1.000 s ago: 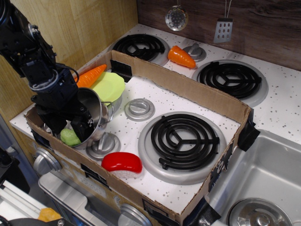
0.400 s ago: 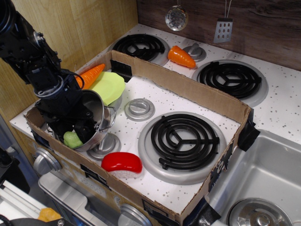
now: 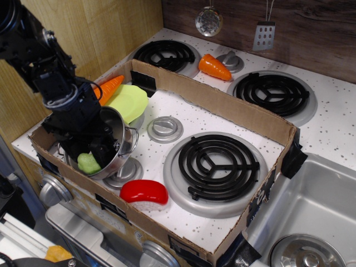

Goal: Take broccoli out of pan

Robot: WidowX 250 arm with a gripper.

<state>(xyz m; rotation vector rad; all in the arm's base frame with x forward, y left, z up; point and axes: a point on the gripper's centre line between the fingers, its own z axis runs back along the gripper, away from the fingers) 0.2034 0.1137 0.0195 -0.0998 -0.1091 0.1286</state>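
The black tool [image 3: 95, 149] sits down inside the steel pot [image 3: 121, 146], pinching the pale-green broccoli [image 3: 88, 163] at the pot's 7 o'clock rim.

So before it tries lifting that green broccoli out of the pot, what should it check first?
1. Broccoli in sight: ok, low at the front of the pot.
2. Pincer at the broccoli: ok, inside the pot right beside it.
3. Pincer closed on broccoli: cannot tell, the fingers are dark and hidden.
4. Pot sitting level: not ok, it tips toward the front.
5. Way up free: ok, nothing above the pot but the arm.
6. Spot to set it down: ok, bare white stovetop nearby.
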